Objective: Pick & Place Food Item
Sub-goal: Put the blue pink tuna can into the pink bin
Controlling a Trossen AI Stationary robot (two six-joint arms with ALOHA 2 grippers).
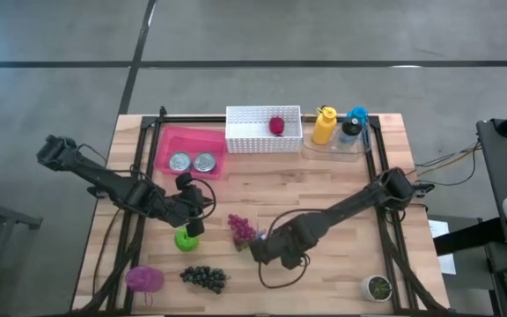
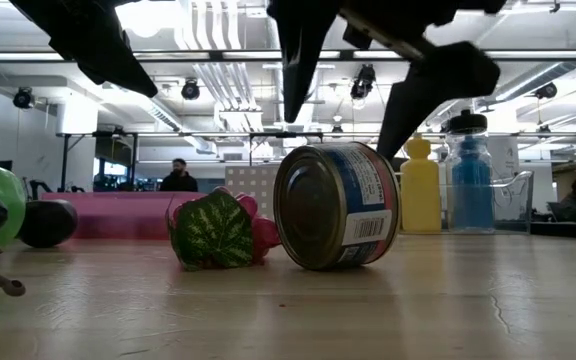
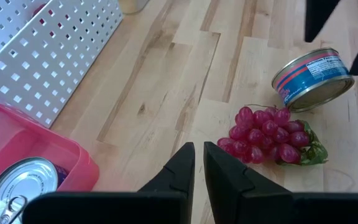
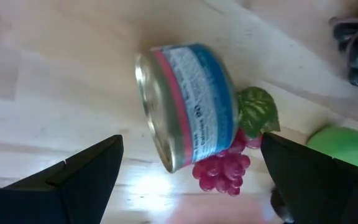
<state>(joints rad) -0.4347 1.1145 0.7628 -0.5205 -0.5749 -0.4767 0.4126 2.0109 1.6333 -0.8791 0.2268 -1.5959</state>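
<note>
- My right gripper point(image 1: 260, 253) hangs over the can point(image 4: 188, 106), its fingers point(image 4: 73, 180) spread as wide as they go, one on each side of the can. They hold nothing and do not touch it.
- The can lies tipped on its side on the wooden table point(image 1: 341, 185), its blue and pink label showing and its metal end turned toward the low camera.
- Just beside the can, touching or nearly so, lies a bunch of red grapes point(image 1: 241, 228) with a green leaf point(image 2: 211, 230).
- My left gripper point(image 1: 193, 220) sits on the far side of the grapes from the can, fingers point(image 3: 182, 171) nearly together with only a thin gap, gripping nothing.
- A green apple point(image 1: 186, 239) lies beyond the grapes from the can, right by my left gripper.
- Dark grapes point(image 1: 203, 277) and a purple item point(image 1: 144, 279) lie farther out from the can, near the table's front edge.
- Well behind the can stand a pink tray point(image 1: 174, 143) holding two more cans point(image 1: 192, 162), and a white basket point(image 1: 249, 132) with a red item point(image 1: 276, 126) inside.
- A yellow bottle point(image 1: 324, 125) and a blue bottle point(image 1: 354, 125) stand beside the basket.
</note>
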